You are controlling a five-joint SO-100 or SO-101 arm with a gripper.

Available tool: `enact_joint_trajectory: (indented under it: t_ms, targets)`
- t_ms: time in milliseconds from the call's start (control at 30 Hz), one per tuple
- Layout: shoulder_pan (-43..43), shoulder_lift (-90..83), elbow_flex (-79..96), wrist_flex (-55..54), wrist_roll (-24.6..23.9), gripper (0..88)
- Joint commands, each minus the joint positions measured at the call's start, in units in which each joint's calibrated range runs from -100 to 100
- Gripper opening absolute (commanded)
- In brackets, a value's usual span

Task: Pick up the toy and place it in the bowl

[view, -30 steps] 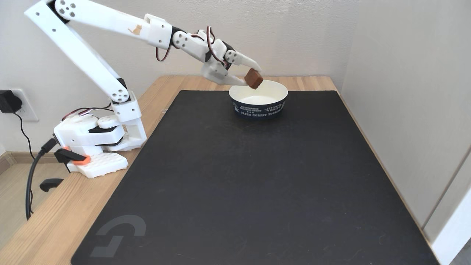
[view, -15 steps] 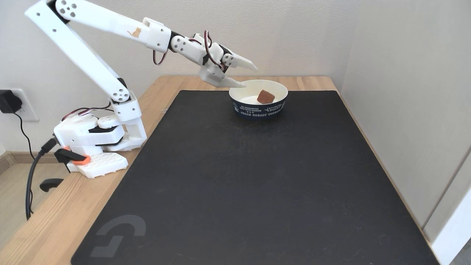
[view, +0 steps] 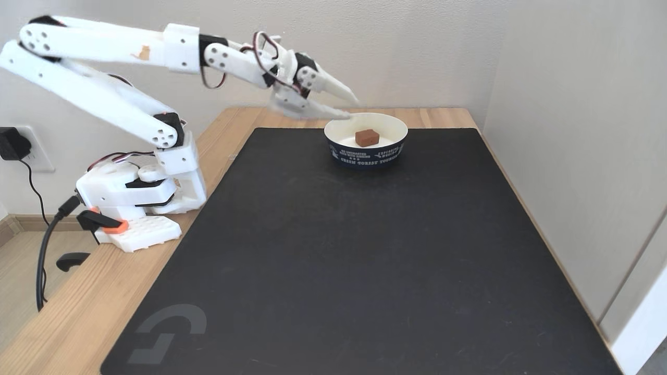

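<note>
We see the toy [view: 367,137] lying inside the bowl [view: 388,152], on the white bottom. It sits just past the tips of our gripper [view: 353,108] and a bit lower down. Our gripper is nearly shut and holds nothing. Its lower finger [view: 318,110] hangs right over the near rim of the bowl, on the side closest to the arm. We cannot tell if it touches the rim or only floats above it.

So the job looks done. What could still go wrong? The bowl looks light, like paper. If we pull the arm back low, that lower finger could catch the rim. Then the bowl might slide on the black mat [view: 333,260], or tip, and the toy could roll out. We think lifting up first and then moving away would be safer. The toy itself looks settled and flat, so it should not hop out by itself.
</note>
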Motion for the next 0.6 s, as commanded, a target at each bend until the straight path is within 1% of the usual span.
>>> enact_joint_trajectory:
  t_ms: [0, 100, 167, 333, 433, 567]
  targets:
    - [13.12, -20.60, 12.11, 3.40, 0.98, 2.0]
    - [16.55, -30.19, 18.51, 5.34, 2.96, 2.0]
    - [18.89, -38.61, 23.83, 8.56, 3.17, 2.0]
    - [21.32, -51.70, 32.93, 15.67, 3.17, 2.0]
    - [21.48, -55.62, 33.56, 21.85, 3.22, 2.0]
    - [21.57, -55.87, 33.47, 29.98, 3.69, 2.0]
